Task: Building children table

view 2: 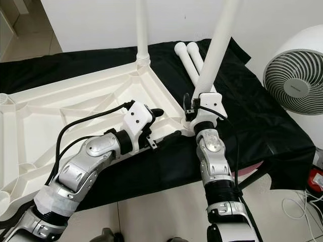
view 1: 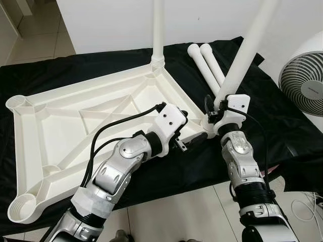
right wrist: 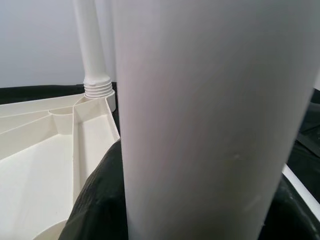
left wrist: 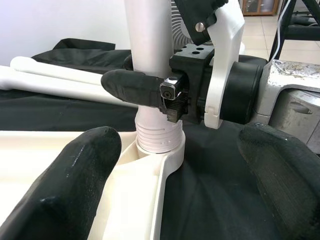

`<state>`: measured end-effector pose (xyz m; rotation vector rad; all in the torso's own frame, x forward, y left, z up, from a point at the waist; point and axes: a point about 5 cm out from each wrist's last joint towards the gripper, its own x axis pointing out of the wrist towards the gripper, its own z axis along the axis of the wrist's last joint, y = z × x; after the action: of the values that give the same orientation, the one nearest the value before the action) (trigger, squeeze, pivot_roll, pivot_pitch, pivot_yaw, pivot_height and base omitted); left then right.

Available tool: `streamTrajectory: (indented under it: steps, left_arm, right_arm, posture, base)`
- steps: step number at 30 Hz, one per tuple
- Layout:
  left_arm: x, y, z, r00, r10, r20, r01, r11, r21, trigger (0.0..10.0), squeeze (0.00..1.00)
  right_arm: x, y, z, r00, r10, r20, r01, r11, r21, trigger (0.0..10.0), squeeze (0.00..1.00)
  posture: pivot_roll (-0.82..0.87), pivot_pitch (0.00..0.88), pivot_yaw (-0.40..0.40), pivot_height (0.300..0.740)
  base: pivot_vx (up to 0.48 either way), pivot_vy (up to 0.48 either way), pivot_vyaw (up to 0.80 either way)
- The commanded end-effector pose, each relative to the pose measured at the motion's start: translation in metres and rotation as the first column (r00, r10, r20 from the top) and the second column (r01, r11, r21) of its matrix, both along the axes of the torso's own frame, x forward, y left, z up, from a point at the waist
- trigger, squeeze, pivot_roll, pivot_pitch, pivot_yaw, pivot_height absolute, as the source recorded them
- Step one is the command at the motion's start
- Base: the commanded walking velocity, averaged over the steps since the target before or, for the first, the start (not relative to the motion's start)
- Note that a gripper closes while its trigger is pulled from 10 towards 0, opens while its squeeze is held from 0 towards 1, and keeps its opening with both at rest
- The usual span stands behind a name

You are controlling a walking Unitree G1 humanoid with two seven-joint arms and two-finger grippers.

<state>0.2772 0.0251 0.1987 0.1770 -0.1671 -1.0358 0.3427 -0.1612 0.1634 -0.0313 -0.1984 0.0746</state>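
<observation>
A white table top (view 1: 60,131) lies upside down on a black cloth. One white leg (view 1: 158,30) stands screwed into its far corner socket. A second leg (view 1: 247,50) stands at the near right corner, its threaded end (left wrist: 157,137) in the socket (left wrist: 170,160). My right gripper (view 1: 218,107) is shut on this leg just above the threads, with one finger (left wrist: 132,87) wrapped across it. My left gripper (view 1: 193,130) is open beside that corner, its fingers (left wrist: 75,185) spread to either side of the socket. Two loose legs (view 1: 208,65) lie on the cloth behind.
A white fan (view 1: 303,75) stands at the right, close to the held leg. The cloth's front edge (view 1: 192,184) drops to a tiled floor (view 1: 171,217). White cables (view 1: 308,206) lie on the floor at the lower right. A white wall (view 1: 111,20) rises behind.
</observation>
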Motion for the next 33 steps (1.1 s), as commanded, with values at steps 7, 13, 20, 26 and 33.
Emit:
streamTrajectory:
  steps: [7, 13, 20, 26, 33]
  left_arm:
    - [-0.002, -0.002, 0.001, 0.999, -0.046, -0.002, 0.046, 0.999, 0.004, 10.0, 0.0]
    - [-0.002, -0.003, 0.001, 0.999, -0.044, 0.0, 0.044, 0.999, 0.001, 10.0, 0.0]
    - [-0.001, -0.003, 0.002, 0.999, -0.045, 0.003, 0.045, 0.999, 0.002, 10.0, 0.0]
    - [0.0, -0.003, 0.003, 0.999, -0.046, 0.007, 0.046, 0.999, 0.002, 10.0, 0.0]
    - [0.0, -0.004, 0.003, 0.999, -0.048, 0.008, 0.048, 0.999, 0.0, 10.0, 0.0]
  right_arm:
    - [-0.02, -0.01, -0.071, 0.953, -0.083, -0.291, 0.085, 0.996, -0.006, 10.0, 0.0]
    - [-0.015, -0.016, -0.069, 0.932, -0.216, -0.291, 0.229, 0.973, 0.011, 10.0, 0.0]
    - [-0.01, -0.02, -0.061, 0.9, -0.362, -0.241, 0.375, 0.927, 0.007, 10.0, 0.0]
    - [-0.008, -0.018, -0.059, 0.855, -0.467, -0.225, 0.484, 0.875, 0.025, 10.0, 0.0]
    - [-0.007, -0.016, -0.057, 0.842, -0.497, -0.209, 0.517, 0.855, 0.049, 10.0, 0.0]
  posture:
    - [-0.09, 0.118, 0.056, 0.74]
    - [-0.09, 0.115, 0.051, 0.74]
    - [-0.09, 0.11, 0.053, 0.74]
    - [-0.09, 0.107, 0.056, 0.74]
    - [-0.09, 0.107, 0.054, 0.74]
  base:
    - [0.0, 0.0, 0.0]
    - [0.0, 0.0, 0.0]
    - [0.0, 0.0, 0.0]
    - [0.0, 0.0, 0.0]
    - [0.0, 0.0, 0.0]
